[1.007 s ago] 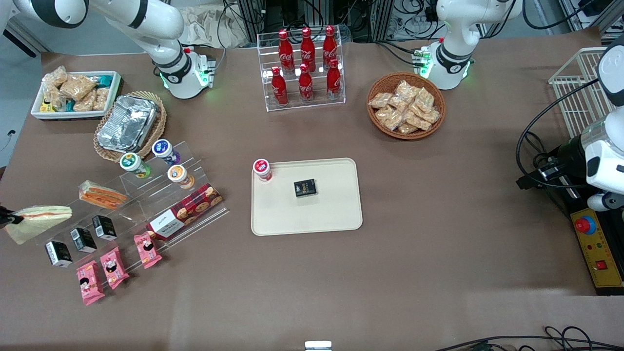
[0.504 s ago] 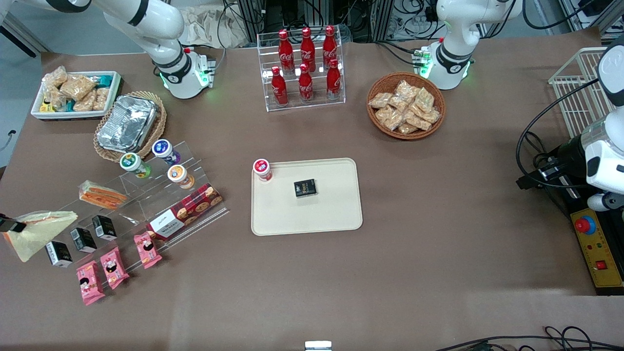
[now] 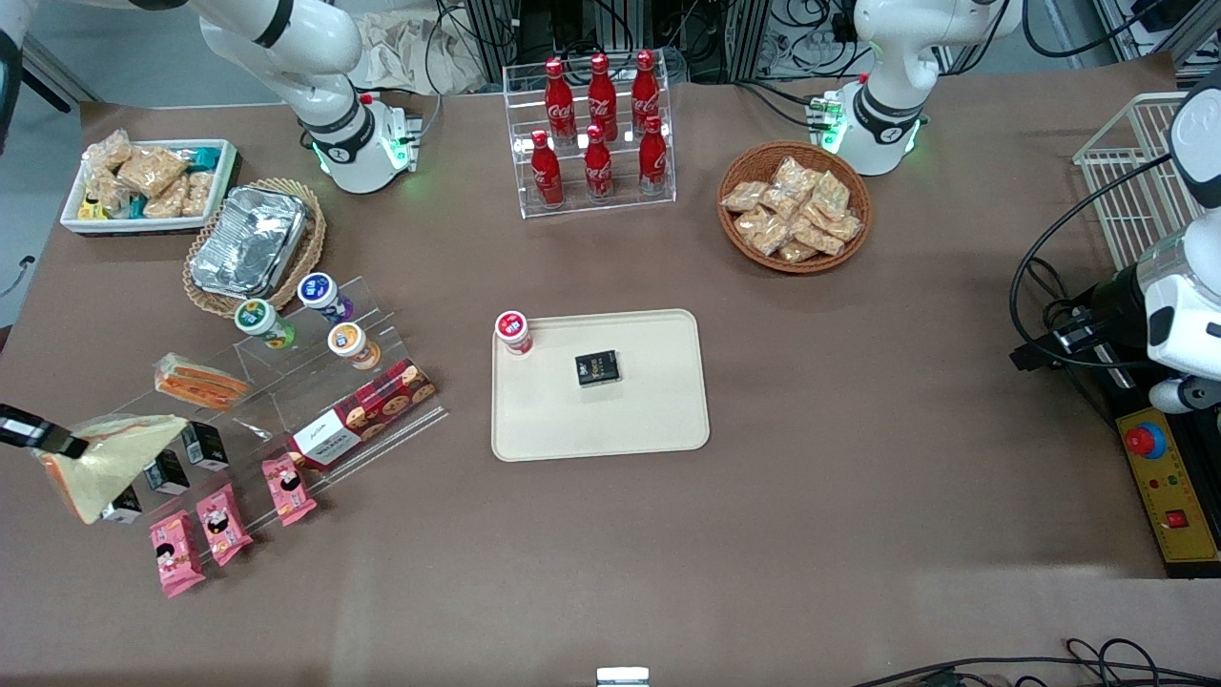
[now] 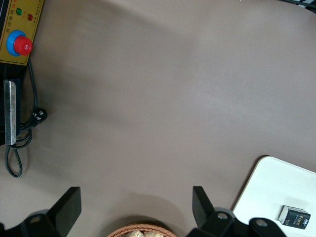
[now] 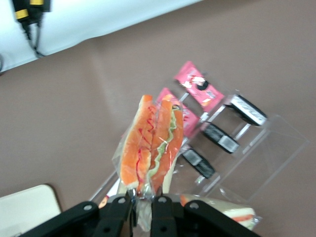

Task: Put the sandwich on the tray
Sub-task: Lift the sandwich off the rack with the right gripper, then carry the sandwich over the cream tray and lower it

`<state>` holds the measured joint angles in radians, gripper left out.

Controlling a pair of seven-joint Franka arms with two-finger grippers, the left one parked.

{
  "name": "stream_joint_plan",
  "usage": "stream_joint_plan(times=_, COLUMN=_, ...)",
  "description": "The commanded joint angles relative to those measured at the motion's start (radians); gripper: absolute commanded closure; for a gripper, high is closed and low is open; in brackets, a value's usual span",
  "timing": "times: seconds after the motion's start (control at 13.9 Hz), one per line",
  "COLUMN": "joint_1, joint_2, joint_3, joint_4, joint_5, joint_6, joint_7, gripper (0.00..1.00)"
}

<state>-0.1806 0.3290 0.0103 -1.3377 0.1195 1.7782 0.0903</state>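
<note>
The sandwich [image 3: 107, 454], a clear-wrapped wedge of pale bread, hangs tilted in the air over the small black boxes at the working arm's end of the table. My gripper [image 3: 46, 439] is shut on its wrapper at the upper end. In the right wrist view the orange and green cut face of the sandwich [image 5: 150, 148] points away from the gripper [image 5: 143, 201], whose fingers pinch the wrapper's seam. The cream tray [image 3: 649, 415] lies at the table's middle, well apart from the sandwich, and a corner of the tray [image 5: 24, 210] shows in the right wrist view.
A red-lidded cup [image 3: 512, 331] and a black box [image 3: 597, 368] sit on the tray. Below the sandwich is a clear stepped stand [image 3: 286, 382] with an orange sandwich [image 3: 200, 382], black boxes, a cookie box and cups. Pink packets [image 3: 224, 523] lie nearer the front camera.
The sandwich has risen higher in the gripper and tilted a little more. The gripper has moved slightly toward the tray with it.
</note>
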Motion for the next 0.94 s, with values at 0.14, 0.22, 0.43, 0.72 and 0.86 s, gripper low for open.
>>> stream_joint_plan(times=0.14, joint_1=0.162, joint_2=-0.044, joint_3=-0.004, joint_4=0.015, joint_5=0.022, joint_6=-0.020, joint_7=-0.036, gripper=1.00)
stream_joint_plan(times=0.22, joint_1=0.199, joint_2=-0.056, joint_3=-0.006, joint_4=0.014, joint_5=0.019, joint_6=-0.023, joint_7=-0.076, gripper=1.00)
stream_joint_plan(times=0.43, joint_1=0.278, joint_2=-0.061, joint_3=-0.004, joint_4=0.014, joint_5=0.020, joint_6=-0.028, joint_7=-0.303, gripper=1.00)
stream_joint_plan(times=0.72, joint_1=0.404, joint_2=-0.028, joint_3=-0.007, joint_4=0.008, joint_5=0.019, joint_6=0.001, joint_7=-0.627, gripper=1.00)
stream_joint_plan(times=0.86, joint_1=0.466, joint_2=-0.001, joint_3=-0.009, joint_4=0.005, joint_5=0.012, joint_6=0.029, joint_7=-0.670, gripper=1.00)
